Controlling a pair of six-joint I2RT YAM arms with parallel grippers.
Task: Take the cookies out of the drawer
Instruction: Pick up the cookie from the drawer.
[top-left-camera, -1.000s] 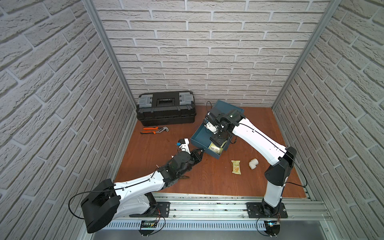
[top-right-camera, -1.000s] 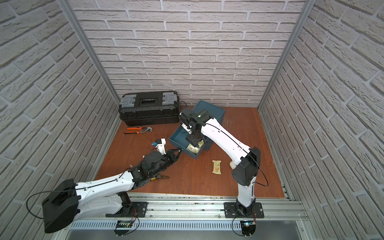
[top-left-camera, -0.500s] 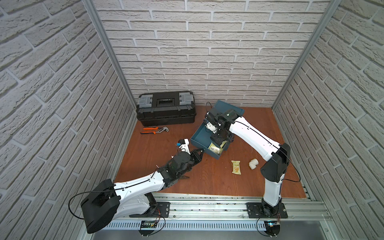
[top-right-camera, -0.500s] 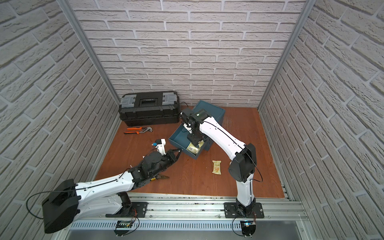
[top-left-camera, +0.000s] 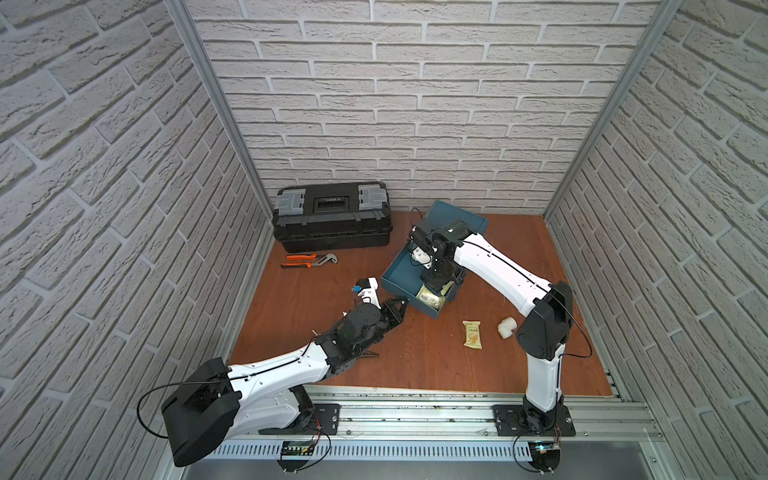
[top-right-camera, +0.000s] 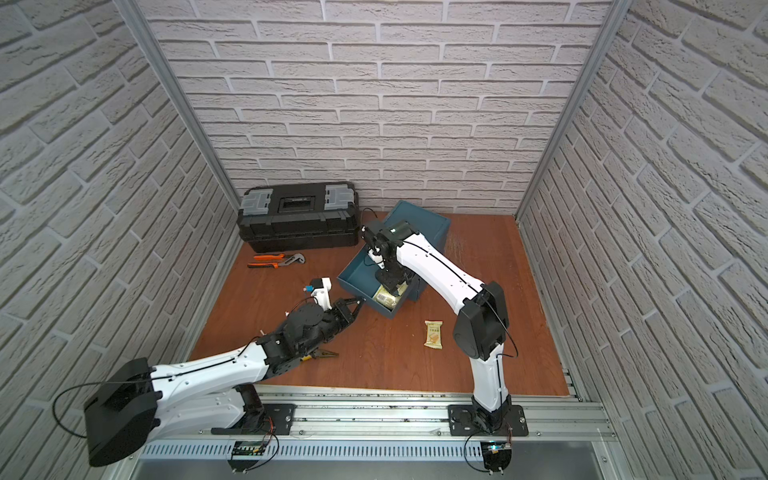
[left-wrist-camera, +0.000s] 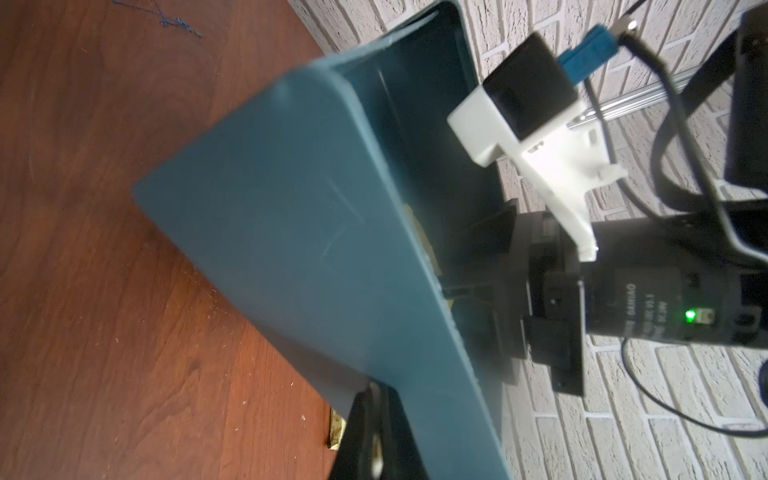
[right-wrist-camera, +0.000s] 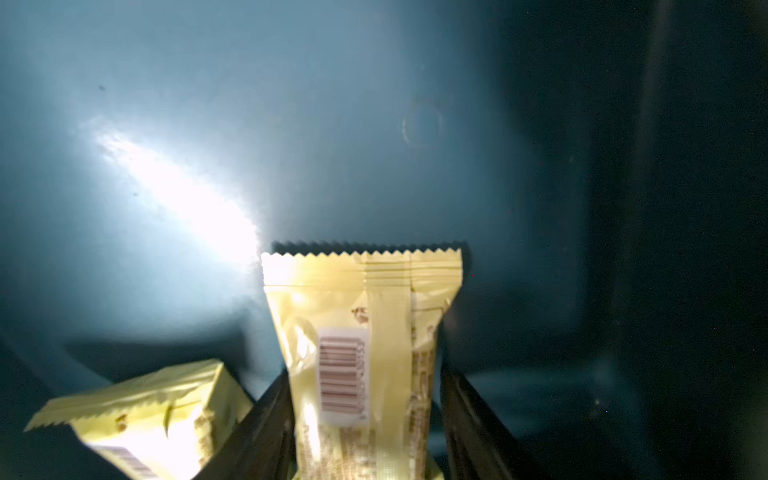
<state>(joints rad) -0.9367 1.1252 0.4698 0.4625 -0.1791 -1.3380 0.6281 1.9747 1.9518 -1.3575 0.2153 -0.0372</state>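
Cookies, flat cream foil packets with crimped ends (right-wrist-camera: 361, 332): one now between the jaws of still-closing right pincer (right-wrist-camera: 363, 374), narrowed from wider a second ago. Second packet (right-wrist-camera: 166, 403) just beside pincer, inside blue plastic drawer (right-wrist-camera: 374, 124). Third packet (top-left-camera: 473, 334) already out, well apart. Probably soon ready for lifting.
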